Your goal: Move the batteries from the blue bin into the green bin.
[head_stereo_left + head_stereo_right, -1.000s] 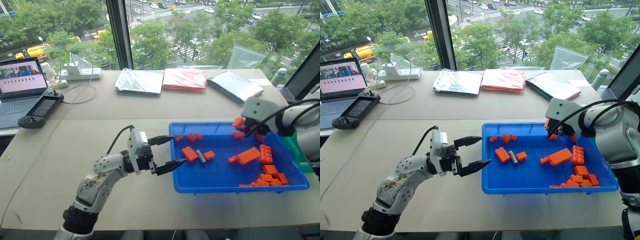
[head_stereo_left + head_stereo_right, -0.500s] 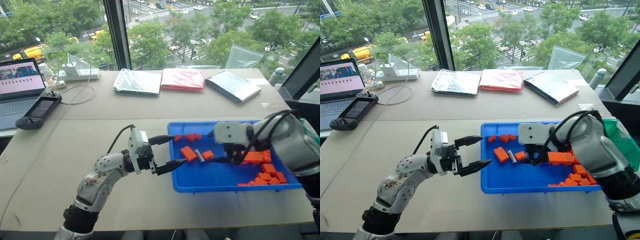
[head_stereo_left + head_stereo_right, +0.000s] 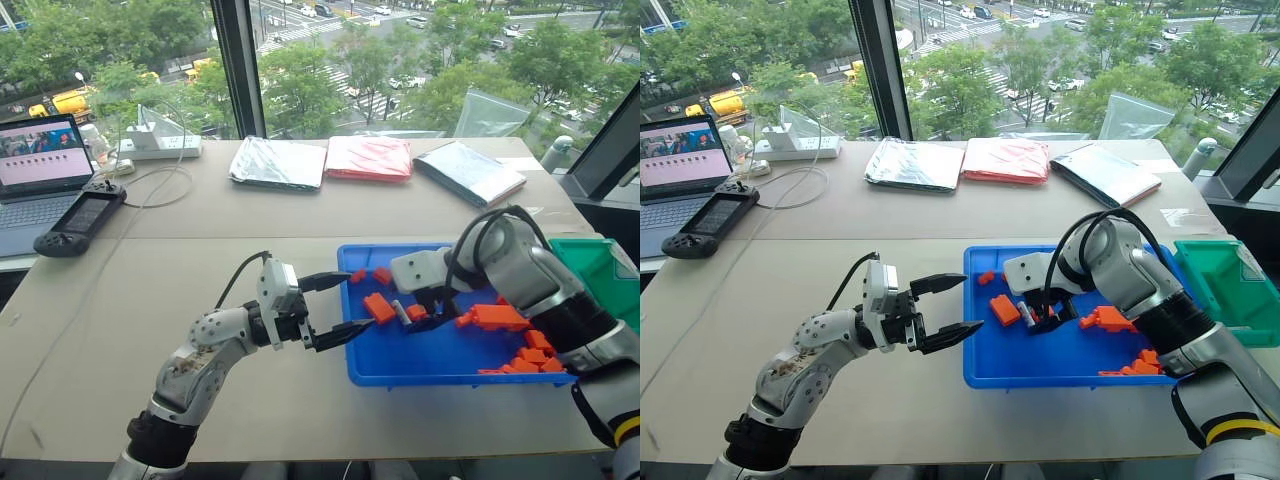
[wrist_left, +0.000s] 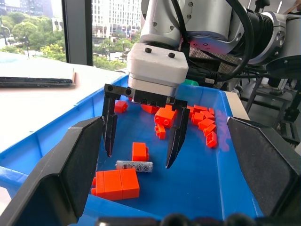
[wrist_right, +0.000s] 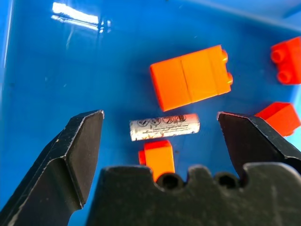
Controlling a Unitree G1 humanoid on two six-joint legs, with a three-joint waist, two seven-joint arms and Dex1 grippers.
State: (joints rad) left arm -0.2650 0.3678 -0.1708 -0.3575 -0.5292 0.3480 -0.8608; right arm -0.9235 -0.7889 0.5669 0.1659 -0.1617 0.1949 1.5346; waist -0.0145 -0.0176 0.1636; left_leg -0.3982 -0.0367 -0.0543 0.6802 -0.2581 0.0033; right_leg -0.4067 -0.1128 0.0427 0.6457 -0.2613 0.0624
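A small silver battery (image 5: pixel 164 127) lies on the floor of the blue bin (image 3: pixel 450 378) near its left end, between a large orange brick (image 5: pixel 190 77) and a small one (image 5: pixel 159 157). My right gripper (image 5: pixel 160 117) points down just above it, open, one finger on each side and nothing held. From the left wrist view the same battery (image 4: pixel 134 165) sits below those fingers (image 4: pixel 109 141). My left gripper (image 3: pixel 358 300) hovers open and empty at the bin's left wall. The green bin (image 3: pixel 590 265) stands beyond the blue bin's right end.
More orange bricks (image 3: pixel 535 355) are piled at the blue bin's right end, and others (image 3: pixel 382 275) lie at its back left. Foil pouches (image 3: pixel 278 162) and a red pouch (image 3: pixel 370 158) lie at the table's back. A laptop (image 3: pixel 40 175) and controller (image 3: pixel 80 217) sit far left.
My right gripper swung left across the blue bin from its far right corner, tipped downward and spread wider, now over the battery. The left arm stayed put.
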